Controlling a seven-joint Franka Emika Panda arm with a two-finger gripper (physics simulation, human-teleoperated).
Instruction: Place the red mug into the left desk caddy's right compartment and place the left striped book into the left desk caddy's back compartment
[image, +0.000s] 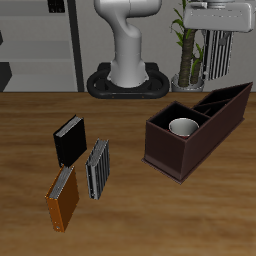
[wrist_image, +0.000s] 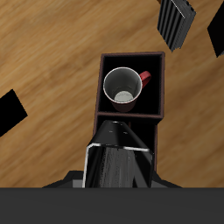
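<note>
On the tabletop (image: 200, 215), nearest the front edge, the orange book (image: 63, 199) stands just beside a striped book (image: 97, 168), with the black book (image: 69, 141) close behind them. Farther back, at about three o'clock from the black book, sits the caddy (image: 178, 160). The mug (image: 183, 127) stands upright inside its square compartment (wrist_image: 105, 109), handle toward one wall, white inside showing. My claw (image: 222, 58) hangs high above the caddy's far end, holding another striped book.
</note>
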